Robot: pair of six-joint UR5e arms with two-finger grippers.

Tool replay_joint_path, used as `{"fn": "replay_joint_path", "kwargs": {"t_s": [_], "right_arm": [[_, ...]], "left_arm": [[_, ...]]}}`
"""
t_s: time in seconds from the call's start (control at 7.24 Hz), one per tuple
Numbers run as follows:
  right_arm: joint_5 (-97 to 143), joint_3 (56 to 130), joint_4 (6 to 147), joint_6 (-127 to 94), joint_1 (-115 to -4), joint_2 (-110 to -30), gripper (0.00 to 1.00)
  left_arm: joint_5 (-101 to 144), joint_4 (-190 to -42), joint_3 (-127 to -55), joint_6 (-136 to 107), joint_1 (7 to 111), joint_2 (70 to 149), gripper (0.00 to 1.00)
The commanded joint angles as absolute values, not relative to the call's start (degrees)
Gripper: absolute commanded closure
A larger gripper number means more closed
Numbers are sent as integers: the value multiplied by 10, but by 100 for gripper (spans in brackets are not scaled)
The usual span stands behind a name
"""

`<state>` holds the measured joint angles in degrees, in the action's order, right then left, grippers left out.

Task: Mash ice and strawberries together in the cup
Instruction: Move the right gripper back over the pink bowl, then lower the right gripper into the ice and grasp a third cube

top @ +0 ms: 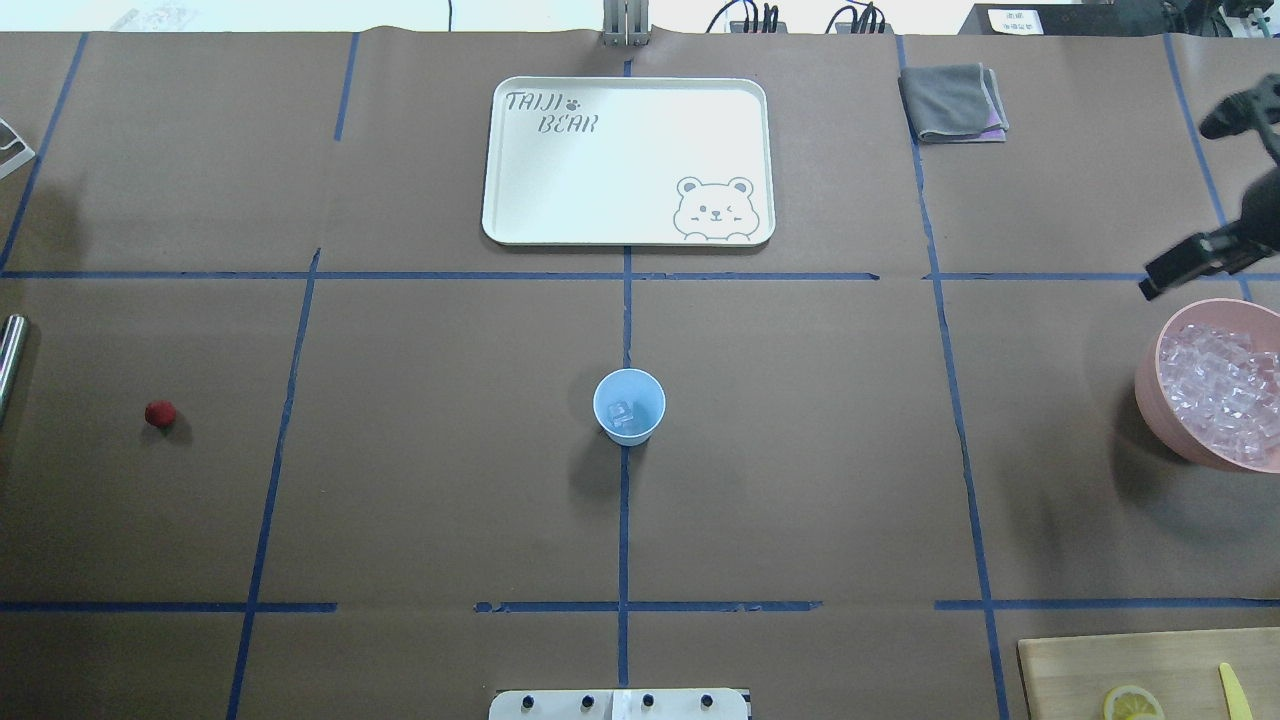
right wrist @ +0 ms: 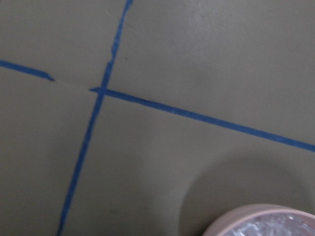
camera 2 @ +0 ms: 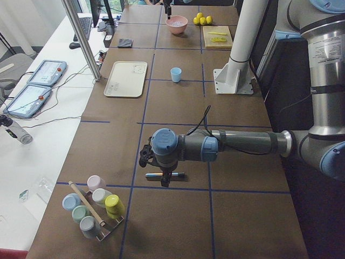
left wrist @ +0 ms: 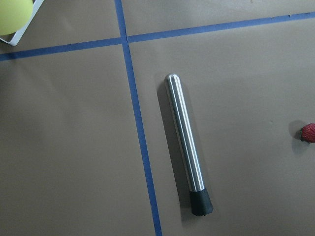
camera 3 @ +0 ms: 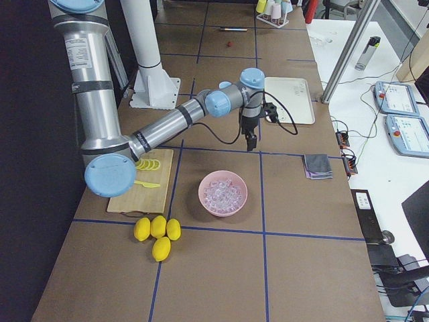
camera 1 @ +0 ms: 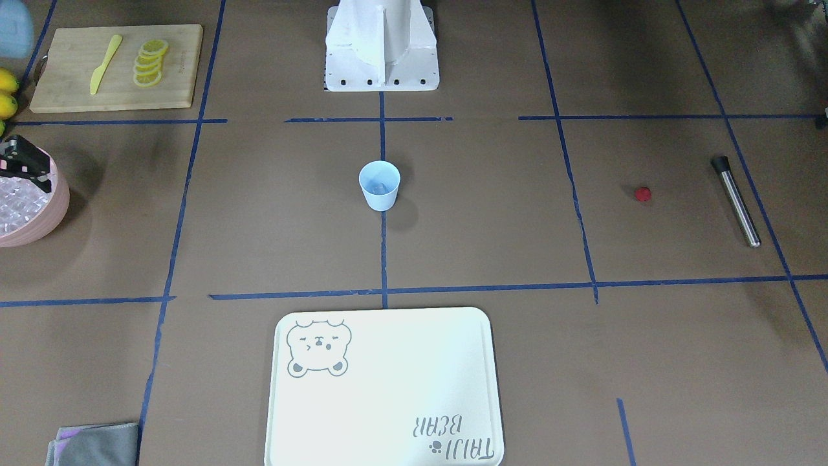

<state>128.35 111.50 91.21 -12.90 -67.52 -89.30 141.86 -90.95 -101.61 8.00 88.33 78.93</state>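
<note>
The light blue cup [camera 1: 380, 184] stands upright mid-table, also in the overhead view [top: 629, 405], with one clear ice cube [top: 622, 410] inside. More ice [top: 1222, 385] fills the pink bowl [top: 1150, 395]. The red strawberry [camera 1: 642, 194] lies on the paper, also in the left wrist view [left wrist: 308, 132]. The steel muddler [left wrist: 186, 142] lies beside it. My left gripper [camera 2: 163, 181] hovers over the muddler, seen only from the side; it is open. My right gripper [top: 1190, 262] hangs just beyond the bowl's rim; its jaws are open.
A white bear tray [top: 628, 160] lies at the far middle. A grey cloth [top: 952, 102] lies far right. A wooden board [camera 1: 116, 68] holds lemon slices and a yellow knife. Whole lemons [camera 3: 157, 233] lie near the bowl. A rack of cups [camera 2: 94, 208] stands by the left arm.
</note>
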Motion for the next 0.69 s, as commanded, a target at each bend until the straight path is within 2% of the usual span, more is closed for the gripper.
{"fn": "replay_joint_path", "kwargs": {"t_s": [0.0, 0.14, 0.28, 0.55], "right_arm": [[1294, 1079, 793, -83, -690, -979, 1], [1297, 1044, 734, -81, -690, -993, 1], [1297, 1041, 727, -78, -689, -996, 2], [1295, 1030, 725, -77, -687, -1005, 12]], "left_arm": [[1419, -909, -1016, 80, 882, 789, 0], [1419, -908, -1016, 80, 882, 788, 0], [1419, -908, -1015, 80, 882, 788, 0], [1419, -906, -1015, 80, 882, 788, 0]]}}
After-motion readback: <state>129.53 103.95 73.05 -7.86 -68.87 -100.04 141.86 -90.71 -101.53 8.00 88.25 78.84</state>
